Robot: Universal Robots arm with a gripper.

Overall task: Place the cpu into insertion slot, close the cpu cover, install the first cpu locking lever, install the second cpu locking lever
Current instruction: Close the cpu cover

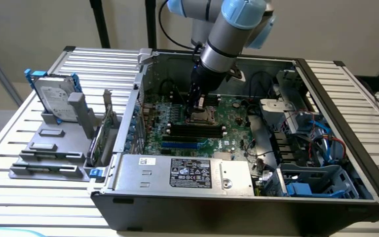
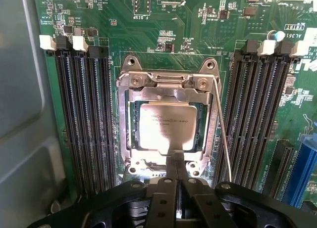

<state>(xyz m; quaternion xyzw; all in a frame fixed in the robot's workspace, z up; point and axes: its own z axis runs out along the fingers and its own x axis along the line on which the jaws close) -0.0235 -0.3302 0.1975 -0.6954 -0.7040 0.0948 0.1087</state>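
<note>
The claw (image 2: 176, 161) is fully shut, its two fingers (image 2: 168, 188) pressed flat together with nothing gripped between them. In the exterior view the claw (image 1: 196, 106) points down into the open computer case (image 1: 347, 98) from the end of the arm (image 1: 226, 34). The fingertips sit at the edge of the cover (image 2: 168, 92), though whether they press on it cannot be told. The cover lies closed as a silvery frame around the chip (image 2: 166, 125). The chip sits flat in the socket (image 2: 132, 126), its pale metal top showing through the cover's cut-out. A thin wire lever (image 2: 223, 134) runs along one side of the cover, angling slightly away from it; whether it is latched cannot be told. Long black memory slots (image 2: 81, 119) flank the socket on the green circuit board (image 2: 163, 20). A grey labelled power-supply box (image 1: 183, 173) fills the case's near edge.
</note>
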